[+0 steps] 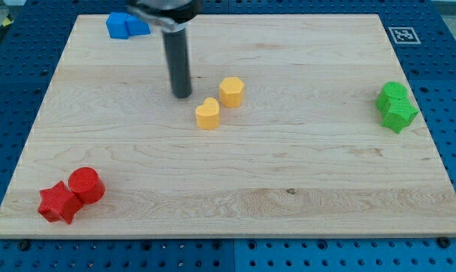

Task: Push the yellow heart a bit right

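My tip [181,94] rests on the wooden board [288,174], bare rod (no jaws, nothing held). Yellow heart [208,114] sits just to its lower right, not touching. Yellow hexagon block [231,91] lies right of the tip, just beside the heart.

My tip [182,94] rests on the wooden board [235,189] in the upper middle of the frame, just left of the yellow heart [207,114], apart from it. A yellow hexagonal block [231,91] sits just up-right of the heart, nearly touching it.
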Motion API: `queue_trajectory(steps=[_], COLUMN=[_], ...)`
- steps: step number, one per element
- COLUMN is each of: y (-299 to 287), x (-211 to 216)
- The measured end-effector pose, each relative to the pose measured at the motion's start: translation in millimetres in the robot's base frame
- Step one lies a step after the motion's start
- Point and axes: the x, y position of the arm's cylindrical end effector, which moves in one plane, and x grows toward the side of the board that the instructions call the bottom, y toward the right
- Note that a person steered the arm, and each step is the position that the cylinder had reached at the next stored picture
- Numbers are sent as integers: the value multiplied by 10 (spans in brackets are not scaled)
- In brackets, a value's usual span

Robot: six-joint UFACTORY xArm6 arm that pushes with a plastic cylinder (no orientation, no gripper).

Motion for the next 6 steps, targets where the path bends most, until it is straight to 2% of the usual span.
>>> queue_trajectory(steps=[1, 2, 3, 4, 6], y=[18, 500, 534, 370, 1000], x=[263, 307, 328, 566, 619])
